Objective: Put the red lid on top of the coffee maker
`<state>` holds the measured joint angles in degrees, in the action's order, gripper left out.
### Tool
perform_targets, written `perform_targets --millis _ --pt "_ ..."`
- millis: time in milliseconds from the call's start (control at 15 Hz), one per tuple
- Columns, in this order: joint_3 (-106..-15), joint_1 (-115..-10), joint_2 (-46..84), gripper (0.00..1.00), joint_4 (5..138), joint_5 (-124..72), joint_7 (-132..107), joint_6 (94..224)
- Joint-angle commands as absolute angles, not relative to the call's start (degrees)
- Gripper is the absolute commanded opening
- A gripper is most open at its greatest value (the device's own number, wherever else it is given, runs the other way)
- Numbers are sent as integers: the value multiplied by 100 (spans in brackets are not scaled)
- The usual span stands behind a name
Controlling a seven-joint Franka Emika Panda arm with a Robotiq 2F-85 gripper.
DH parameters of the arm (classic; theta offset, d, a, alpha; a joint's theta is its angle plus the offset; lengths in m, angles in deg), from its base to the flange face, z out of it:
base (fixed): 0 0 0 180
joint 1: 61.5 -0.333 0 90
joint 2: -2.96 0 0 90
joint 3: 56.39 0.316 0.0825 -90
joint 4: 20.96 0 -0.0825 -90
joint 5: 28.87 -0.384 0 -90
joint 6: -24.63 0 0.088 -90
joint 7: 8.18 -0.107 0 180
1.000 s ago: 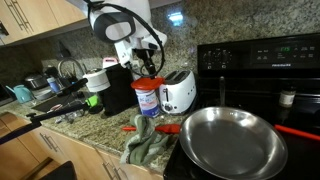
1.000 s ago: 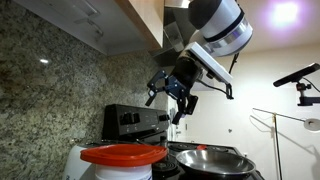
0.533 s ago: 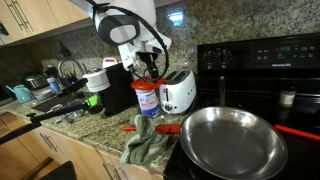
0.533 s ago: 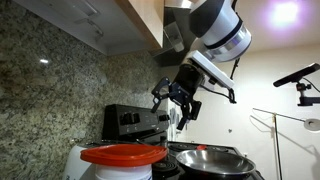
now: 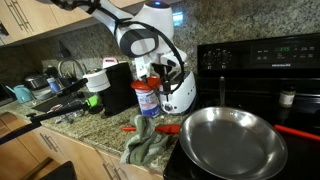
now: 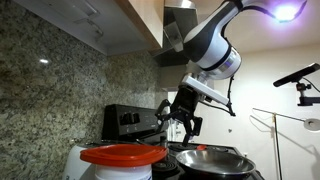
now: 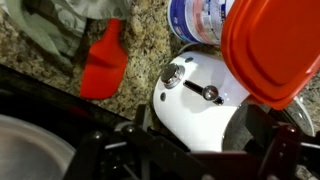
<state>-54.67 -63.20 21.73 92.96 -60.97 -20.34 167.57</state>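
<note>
Got the red lid capping the white blue-labelled jar, so not up on the coffee maker yet. In the wrist view, fills the 2 o'clock corner as a big orange-red disc with the jar label peeking out at 12.

Got the coffee maker right at the jar's 9 o'clock, black, boxy and taller than the jar. White toaster just beside the jar at 3 o'clock.

Tool hanging over the toaster, around 2 o'clock from the lid, fingers spread apart with nothing clamped between them. Can't tell whether a finger touches the lid.

Further out at the jar's 6 o'clock: a red utensil and a crumpled green cloth on the granite surface. Big steel pan down at 4 o'clock on the black stove.
</note>
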Motion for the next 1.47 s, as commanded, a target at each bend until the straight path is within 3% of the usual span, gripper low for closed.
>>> perform_targets --millis 0,933,1400 --pt "-5386 -6163 2304 100 8877 -6000 -2266 15701" --pt "-5341 -5917 2675 100 8168 -6796 -1503 13836" --pt "-5254 -5929 2763 100 8342 -7240 -725 14410"
